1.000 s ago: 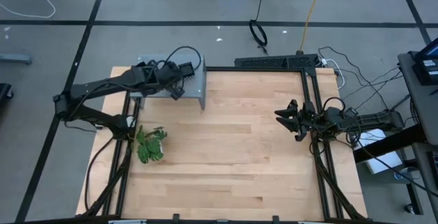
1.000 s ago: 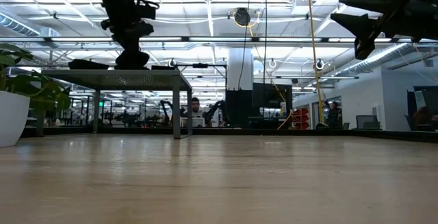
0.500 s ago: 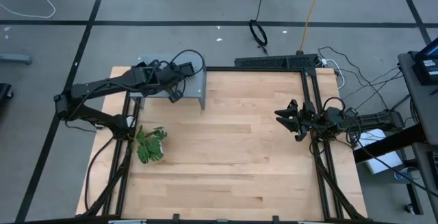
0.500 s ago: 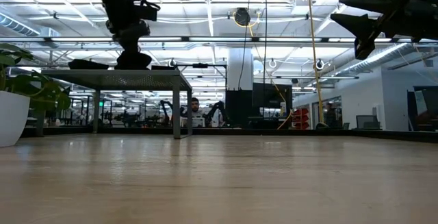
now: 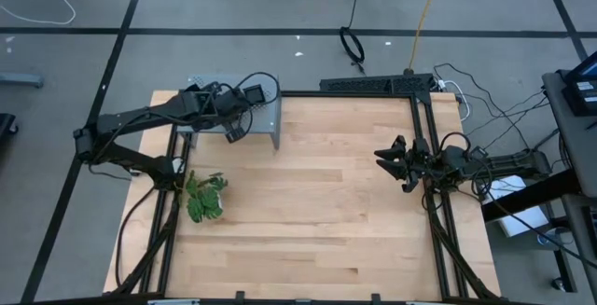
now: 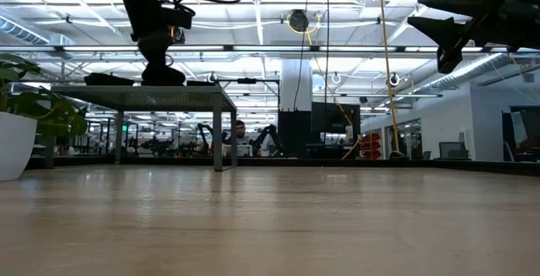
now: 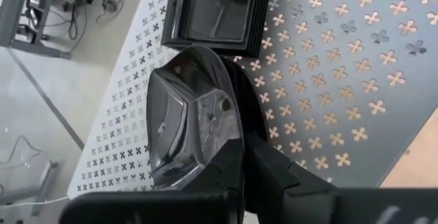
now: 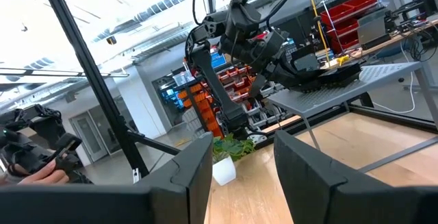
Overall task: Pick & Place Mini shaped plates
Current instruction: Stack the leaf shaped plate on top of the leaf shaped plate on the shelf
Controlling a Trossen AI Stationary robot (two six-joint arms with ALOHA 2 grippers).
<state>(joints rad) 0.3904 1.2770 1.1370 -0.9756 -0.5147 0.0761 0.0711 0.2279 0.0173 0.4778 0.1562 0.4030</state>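
In the left wrist view, the left gripper (image 7: 236,176) is clamped on a glossy black shallow mini plate of roughly leaf-like, faceted shape (image 7: 188,118), held on edge between its dark fingers. Just beyond it lies the grey perforated metal shelf (image 7: 342,80), and on that shelf sits a stack of square glossy black mini plates (image 7: 219,11); the held plate appears to be lifted clear of the stack, though the gap is hard to judge from this angle. In the low view a few dark dishes (image 6: 110,78) show as low shapes on the shelf top. From above, the left gripper (image 5: 235,123) hangs over the shelf at the far left corner of the pale wooden table (image 5: 317,212), with the green leafy plant in a white pot (image 5: 205,198) nearer along the left edge. The right gripper (image 5: 390,160) waits at the table's right side, its fingers spread apart and empty.
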